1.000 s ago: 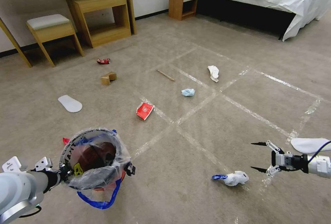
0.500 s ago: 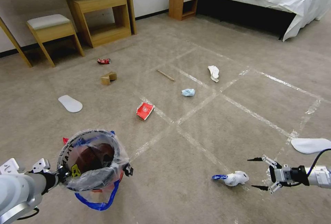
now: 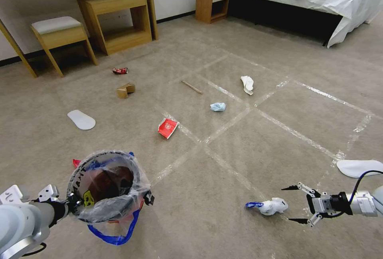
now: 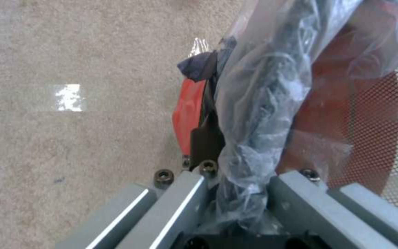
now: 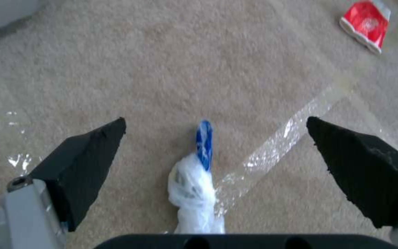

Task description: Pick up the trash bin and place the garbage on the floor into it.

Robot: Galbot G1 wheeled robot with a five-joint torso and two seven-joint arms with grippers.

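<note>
Left gripper clamps the trash bin rim; right gripper, jaws wide, should straddle the knotted white bag squarely before pinching.

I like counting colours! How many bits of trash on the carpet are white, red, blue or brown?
White: 4, the insole, the insole, the tissue, the knotted bag.
Red: 3, the wrapper, the can, the scrap beside the bin.
Blue: 1, the mask.
Brown: 2, the cardboard, the stick.
Total: 10.
</note>
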